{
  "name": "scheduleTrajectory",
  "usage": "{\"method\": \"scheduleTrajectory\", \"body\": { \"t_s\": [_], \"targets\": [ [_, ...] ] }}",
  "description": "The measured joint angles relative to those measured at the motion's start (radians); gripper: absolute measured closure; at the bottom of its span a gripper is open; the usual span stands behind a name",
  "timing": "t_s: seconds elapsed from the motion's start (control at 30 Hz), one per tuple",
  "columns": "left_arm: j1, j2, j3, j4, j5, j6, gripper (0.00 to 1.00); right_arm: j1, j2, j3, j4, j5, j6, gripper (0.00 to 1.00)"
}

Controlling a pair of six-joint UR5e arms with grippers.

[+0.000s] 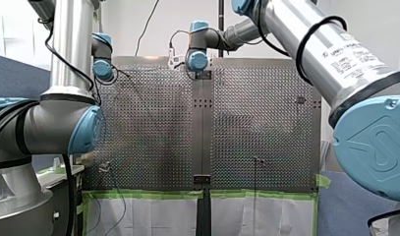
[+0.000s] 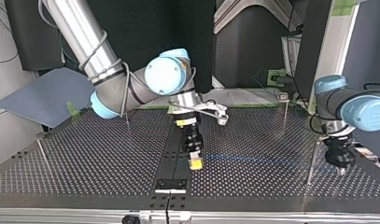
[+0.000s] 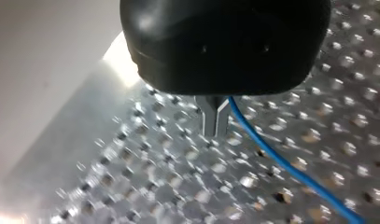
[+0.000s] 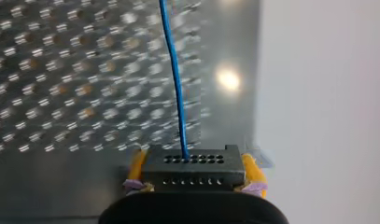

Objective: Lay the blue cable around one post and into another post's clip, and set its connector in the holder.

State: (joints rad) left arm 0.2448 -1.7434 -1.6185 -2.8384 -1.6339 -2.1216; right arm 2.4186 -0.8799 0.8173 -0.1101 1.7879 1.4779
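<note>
Top view: connector [image 2: 195, 163] clamped over mid-table, blue cable [image 2: 262, 159] strung between the grippers

Coming in from 11 o'clock of the top view, the right arm [image 2: 108, 70] hangs its right gripper [image 2: 195, 161] over the plain strip [image 2: 176, 144] that divides the perforated table [image 2: 85, 158]. In the right wrist view its two yellow pads [image 4: 253, 170] are closed hard on the sides of the black connector, whose hole-studded face points ahead of the gripper. The connector sits low over the strip; whether it touches, I cannot tell. The holder [image 2: 170, 185], a dark plate, lies at 7 o'clock from the gripper, close to the table's edge and apart from the connector.

From the connector the blue cable runs as a thin straight line toward 3 o'clock, to the left gripper [image 2: 341, 171], which the left arm [image 2: 360, 109] holds low at the view's 4 o'clock. In the left wrist view its metal fingers [image 3: 208, 116] are drawn together to a thin slit with the cable gripped at their base; from there the cable runs off over the holes. The near post [image 2: 313, 158] stands just beside this gripper, at its 9 o'clock; on which side of it the cable passes, I cannot tell. A block-topped post [image 2: 284, 109] stands farther back, at 1 o'clock from the connector, clear of the cable. In the front view both wrists sit at the far edge, the right arm's at 12 o'clock, the left arm's at 10 o'clock.
</note>
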Motion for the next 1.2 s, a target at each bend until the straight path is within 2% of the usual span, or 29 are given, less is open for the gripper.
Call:
{"method": "scheduleTrajectory", "body": {
  "t_s": [0.17, 0.63, 0.67, 0.7, 0.73, 0.8, 0.87, 1.2],
  "targets": [
    [-0.003, -0.003, -0.023, 0.035, 0.009, -0.027, 1.00, -0.008, 0.006, 0.025, 0.001, 0.019, 0.000, 0.85],
    [0.000, -0.004, -0.051, 0.070, 0.010, -0.076, 1.00, -0.038, 0.009, 0.093, -0.035, 0.025, 0.004, 0.85],
    [0.002, -0.004, -0.059, 0.079, 0.009, -0.085, 0.96, -0.040, 0.009, 0.098, -0.037, 0.025, 0.003, 0.85],
    [0.003, -0.004, -0.065, 0.087, 0.007, -0.092, 0.86, -0.042, 0.009, 0.102, -0.038, 0.025, 0.003, 0.85],
    [0.004, -0.004, -0.070, 0.094, 0.004, -0.101, 0.86, -0.044, 0.009, 0.106, -0.039, 0.025, 0.003, 0.85],
    [0.006, -0.004, -0.078, 0.112, -0.004, -0.120, 0.74, -0.048, 0.009, 0.113, -0.040, 0.025, 0.002, 0.85],
    [0.006, -0.004, -0.083, 0.122, -0.008, -0.138, 0.70, -0.051, 0.009, 0.118, -0.042, 0.025, 0.002, 0.85],
    [0.001, -0.004, -0.085, 0.134, 0.017, -0.159, 0.70, -0.067, 0.011, 0.146, -0.052, 0.025, 0.003, 0.85]
  ]
}}
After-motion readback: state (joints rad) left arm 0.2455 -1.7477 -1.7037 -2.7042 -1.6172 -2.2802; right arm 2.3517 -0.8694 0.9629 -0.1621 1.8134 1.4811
